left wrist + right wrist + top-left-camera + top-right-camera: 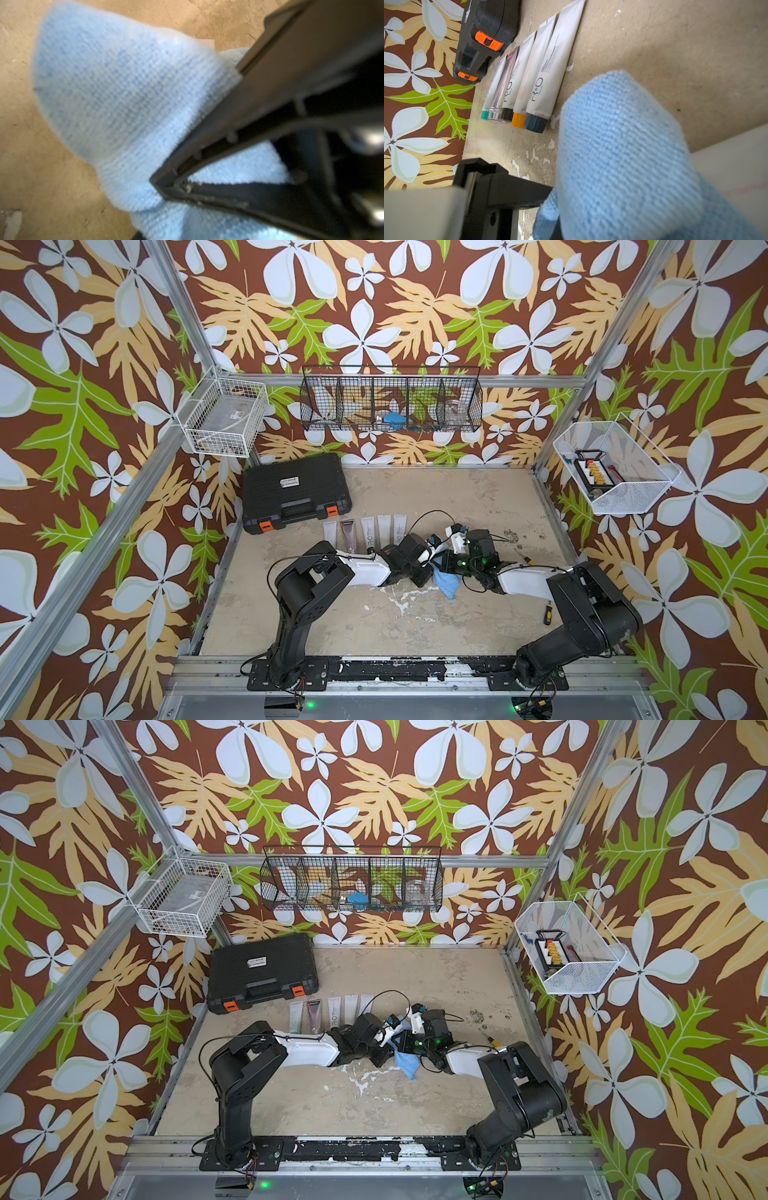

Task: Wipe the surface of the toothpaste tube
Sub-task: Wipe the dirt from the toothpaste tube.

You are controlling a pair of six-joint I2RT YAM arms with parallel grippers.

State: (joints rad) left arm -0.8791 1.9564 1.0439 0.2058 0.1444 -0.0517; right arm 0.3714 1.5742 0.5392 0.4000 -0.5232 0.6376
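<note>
Right wrist: right end effector [444, 566] pinches cloth [623, 155] over toothpaste tube [726, 166], seemingly in left end effector [435, 556].

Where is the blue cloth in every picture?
In a top view: blue cloth near the centre, below-right of the tubes.
In a top view: same place.
Left wrist: fills most of the picture; no tubes.
Right wrist: large and close, beside the tubes.
Landmark: the tubes, in three views.

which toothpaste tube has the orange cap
The fourth tube counting from the black case, lying between the black-capped tube and the navy-capped tube; no other cap is orange.
</note>
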